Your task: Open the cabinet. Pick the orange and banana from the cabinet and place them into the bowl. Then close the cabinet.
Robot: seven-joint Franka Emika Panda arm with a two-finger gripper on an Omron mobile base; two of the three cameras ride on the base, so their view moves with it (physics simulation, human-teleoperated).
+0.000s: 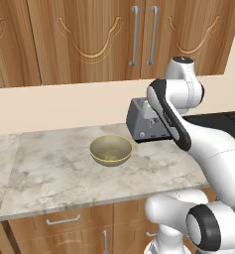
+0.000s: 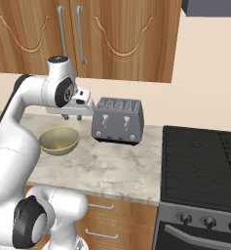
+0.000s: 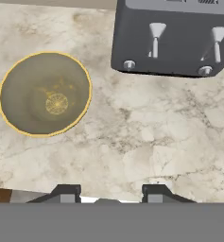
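Note:
The cabinet (image 1: 104, 39) of brown wood hangs on the wall above the counter, and both carved doors are shut, their silver bar handles (image 1: 134, 35) meeting at the centre. The orange and the banana are hidden. The olive-tan bowl (image 1: 110, 150) sits empty on the marble counter, left of the toaster. My gripper (image 2: 72, 117) points straight down above the counter, between the bowl (image 2: 59, 140) and the toaster. In the hand view my gripper (image 3: 109, 191) is open with nothing between its fingers, and the bowl (image 3: 45, 93) lies at the upper left.
A grey toaster (image 2: 118, 120) stands against the wall just right of my hand. A black stove (image 2: 202, 166) adjoins the counter on the right. Low cabinets with small handles (image 1: 63, 220) run under the counter's front edge.

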